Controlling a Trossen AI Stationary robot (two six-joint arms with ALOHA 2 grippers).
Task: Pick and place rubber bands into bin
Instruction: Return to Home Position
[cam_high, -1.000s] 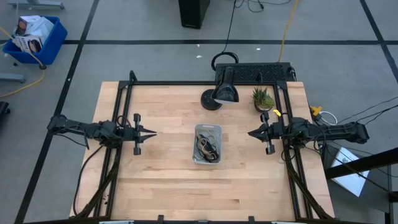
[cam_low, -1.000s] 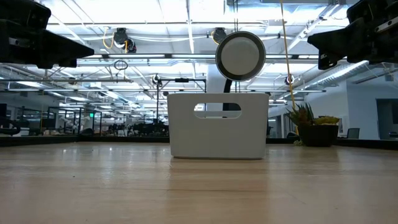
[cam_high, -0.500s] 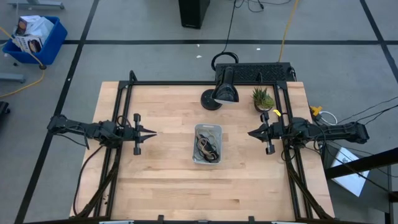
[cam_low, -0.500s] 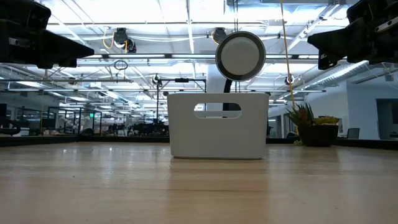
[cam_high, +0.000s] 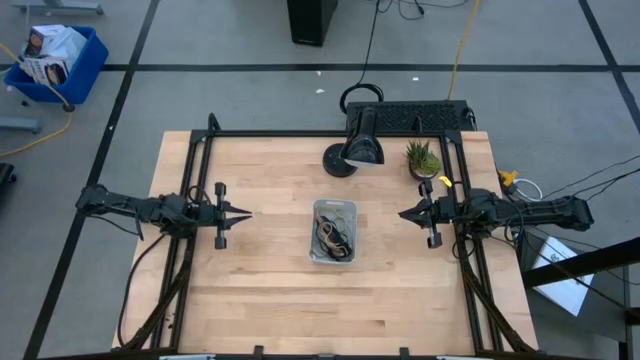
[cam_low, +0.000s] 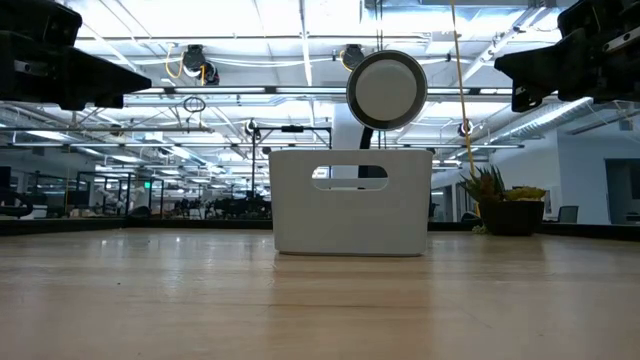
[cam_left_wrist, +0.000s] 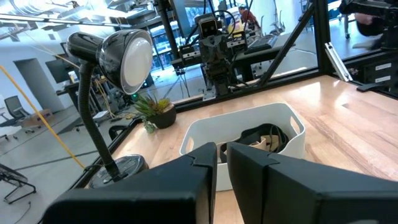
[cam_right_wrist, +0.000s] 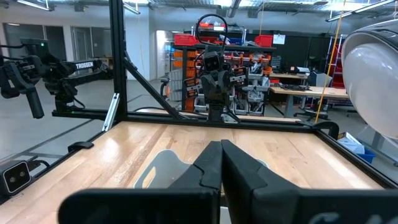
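Observation:
The bin stands on its base at the middle of the wooden table; it is a small pale rectangular tub with a handle hole in its end wall. Dark and tan rubber bands lie tangled inside it, and they also show in the left wrist view. My left gripper hovers slightly open and empty to the left of the bin, pointing at it. My right gripper hovers shut and empty to its right, pointing at it. No band shows on the table top.
A black desk lamp and a small potted plant stand at the table's far edge behind the bin. A blue crate sits on the floor far left. Black frame rails run along the table's sides.

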